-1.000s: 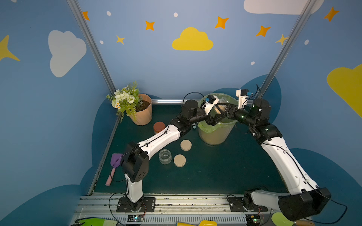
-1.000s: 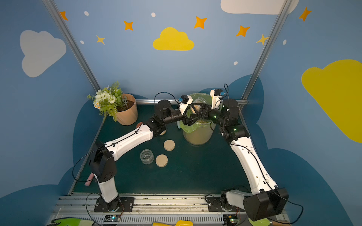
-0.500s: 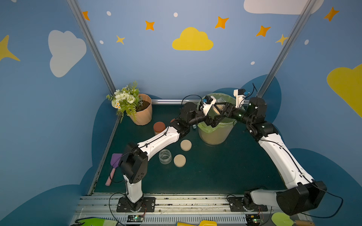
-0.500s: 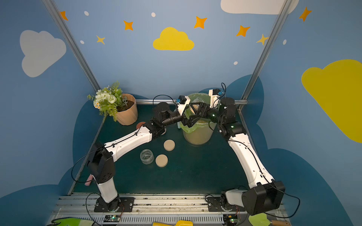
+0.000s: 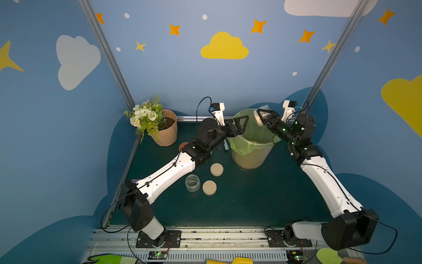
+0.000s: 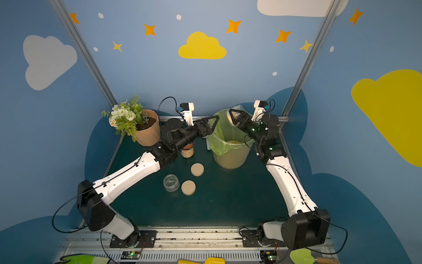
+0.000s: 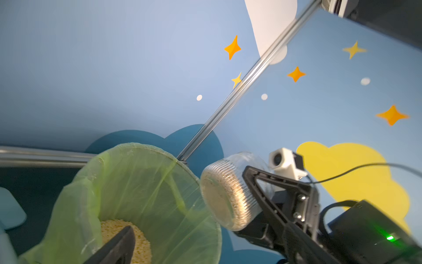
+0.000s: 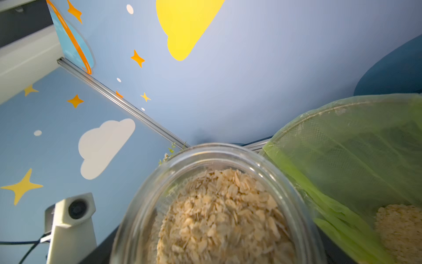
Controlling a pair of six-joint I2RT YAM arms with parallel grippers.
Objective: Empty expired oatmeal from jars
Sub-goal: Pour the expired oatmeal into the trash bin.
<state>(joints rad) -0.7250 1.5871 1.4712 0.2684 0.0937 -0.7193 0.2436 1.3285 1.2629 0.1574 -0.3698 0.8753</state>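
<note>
In both top views we see the right jaws clamped on a tilted jar [image 5: 258, 117] at the rim of the bin [image 5: 251, 157]; the left jaws stand wide and empty. The left wrist view shows the jar's base. The right wrist view shows oatmeal [image 8: 223, 217] inside the jar.

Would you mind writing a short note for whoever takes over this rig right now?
Left gripper: open, empty, by the bin's rim.
Right gripper: shut on the open jar, tilted at that rim, oatmeal inside.
Done: the empty jar stands on the table beside two beige lids; some oatmeal lies in the bin.
Left: pour out that jar, then open and empty the two red-lidded jars under the left arm. No fifth jar shows.
</note>
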